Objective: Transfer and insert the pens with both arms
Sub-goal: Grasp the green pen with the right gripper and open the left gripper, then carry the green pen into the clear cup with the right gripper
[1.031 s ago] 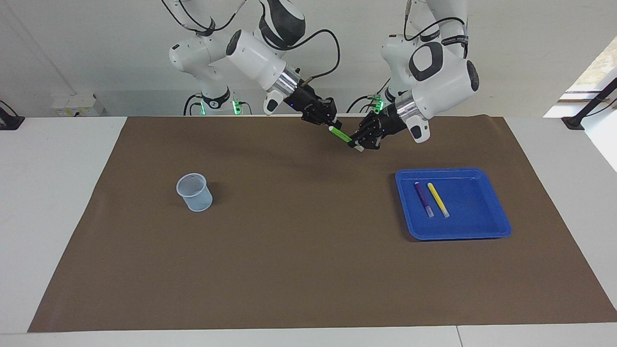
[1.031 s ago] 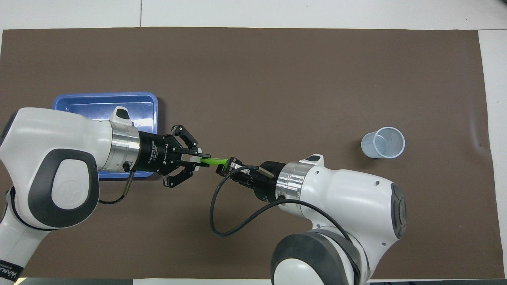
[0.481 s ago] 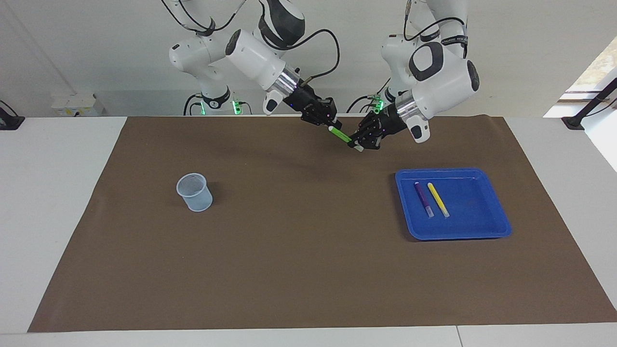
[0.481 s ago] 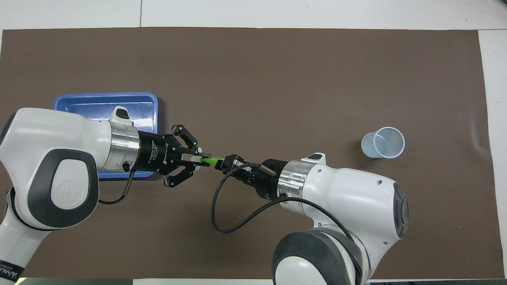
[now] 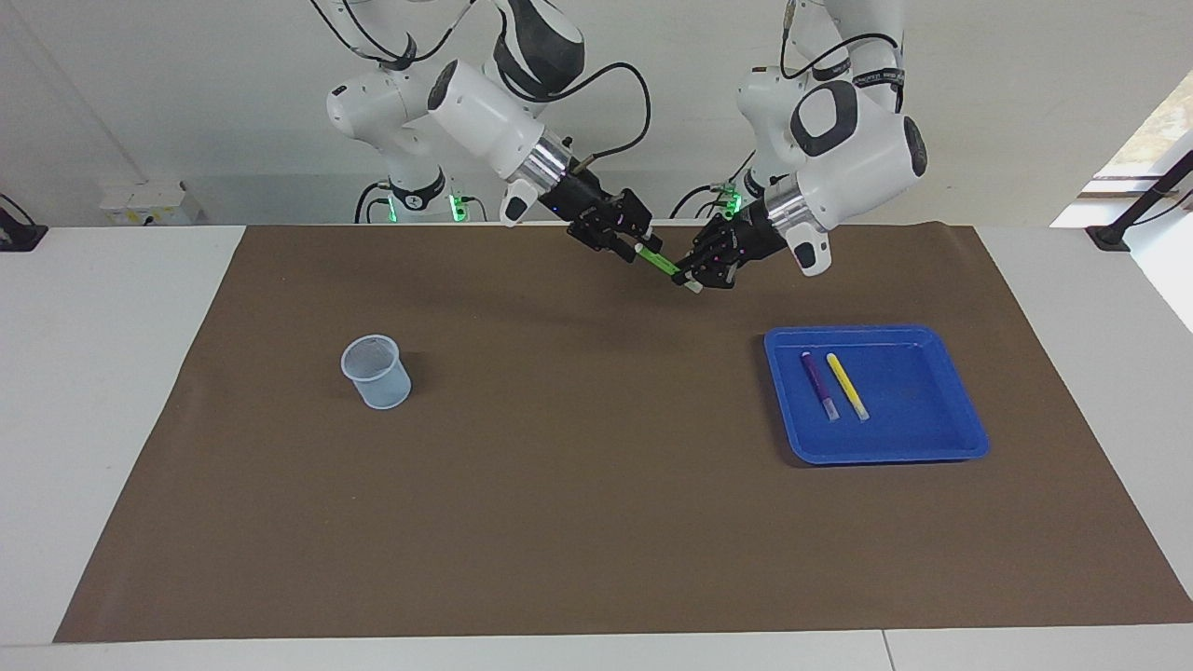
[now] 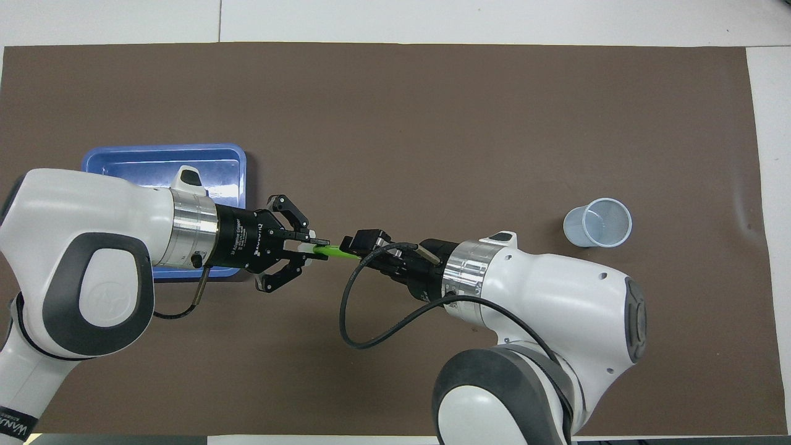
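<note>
Clamping the green pen (image 5: 660, 261) by its pale cap end, the left gripper (image 5: 691, 280) hangs over the mat (image 5: 578, 485). At its ten o'clock, the right gripper (image 5: 630, 244) covers the pen's other tip; its finger gap is unreadable.

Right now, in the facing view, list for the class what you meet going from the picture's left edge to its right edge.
Translucent plastic cup → right gripper → green marker pen → left gripper → purple marker pen → yellow marker pen, the last two lying in the blue plastic tray.
</note>
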Robot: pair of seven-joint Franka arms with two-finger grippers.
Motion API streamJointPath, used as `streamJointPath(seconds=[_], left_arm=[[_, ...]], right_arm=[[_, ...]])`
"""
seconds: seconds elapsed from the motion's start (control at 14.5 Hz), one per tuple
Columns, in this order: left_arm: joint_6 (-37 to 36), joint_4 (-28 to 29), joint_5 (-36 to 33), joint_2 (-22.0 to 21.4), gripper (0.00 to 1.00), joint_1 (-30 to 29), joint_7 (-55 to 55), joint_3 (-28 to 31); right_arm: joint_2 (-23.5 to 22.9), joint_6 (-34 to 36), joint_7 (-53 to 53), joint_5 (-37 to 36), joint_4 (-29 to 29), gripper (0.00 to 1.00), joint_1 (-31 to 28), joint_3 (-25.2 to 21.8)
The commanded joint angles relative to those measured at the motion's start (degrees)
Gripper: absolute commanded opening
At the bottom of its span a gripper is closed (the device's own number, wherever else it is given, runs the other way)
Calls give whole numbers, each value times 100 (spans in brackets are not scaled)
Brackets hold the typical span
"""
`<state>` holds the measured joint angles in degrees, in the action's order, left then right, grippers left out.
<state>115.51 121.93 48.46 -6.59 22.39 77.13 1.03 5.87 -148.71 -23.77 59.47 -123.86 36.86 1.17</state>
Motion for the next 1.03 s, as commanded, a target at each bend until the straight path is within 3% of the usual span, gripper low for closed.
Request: streamJointPath(seconds=[0.0,0.07,0.34,0.55,0.62,0.69,0.76,0.96], left_arm=[[68,182,120,-167,0,72,21,47],[68,182,120,-167,0,72,21,47],[77,174,137,-167,0,64,21,47],[77,174,146,-167,0,55,47,47],[155,156,155,-167,16,90,47,47],[286,156,155,-210,92,99,56,29],[418,165,146,-272,100,177,82,3],[437,165,146,-281,100,160,83,12]], right_arm=[[-60,-44,31,-6,81,36,-13,50],[-51,-53,48,-6,72,35,-12,50],[-51,-35,92,-6,72,0,-12,50],[-51,-9,110,-6,63,0,-39,50],[-60,0,110,-6,63,0,-56,50],[-51,18,110,-6,63,0,-74,50],[-51,18,110,-6,63,0,-74,50],[-60,192,118,-224,72,0,-126,24]])
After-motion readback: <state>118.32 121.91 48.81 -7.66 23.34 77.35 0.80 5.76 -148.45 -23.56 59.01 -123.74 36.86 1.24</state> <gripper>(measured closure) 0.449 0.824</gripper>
